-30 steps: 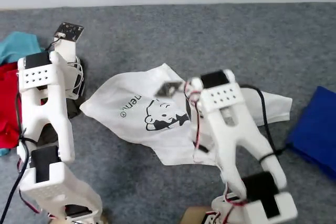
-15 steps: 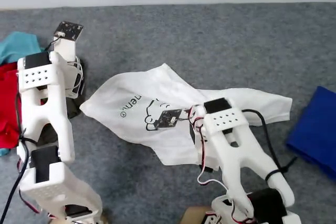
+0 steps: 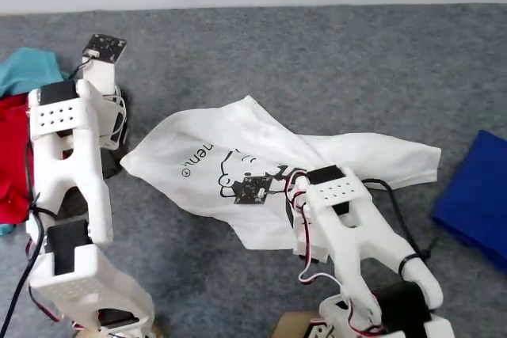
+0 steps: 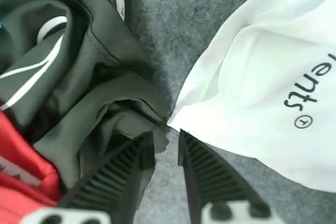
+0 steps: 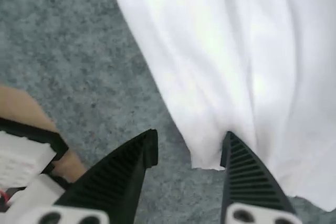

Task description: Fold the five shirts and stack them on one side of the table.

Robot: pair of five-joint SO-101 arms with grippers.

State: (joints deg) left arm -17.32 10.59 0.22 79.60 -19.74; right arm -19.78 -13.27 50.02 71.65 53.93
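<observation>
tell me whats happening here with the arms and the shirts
Two robot arms are working on a white shirt lying rumpled on the grey table. The right hand is open astride one edge; the left hand is open at a corner beside a dark shirt. Nothing is gripped yet.

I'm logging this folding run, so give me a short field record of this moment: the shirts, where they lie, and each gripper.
surface: grey felt-like table
white printed cotton shirt: centre, spread out, rumpled, not folded
blue cloth shirt: right edge
red cloth shirt: left edge
teal cloth shirt: left edge, behind the red one
dark olive cloth shirt: crumpled beside the white shirt's corner
left gripper: fingers narrowly apart, just short of that corner, holding nothing
right gripper: fingers wide apart, astride an edge of the white shirt
</observation>
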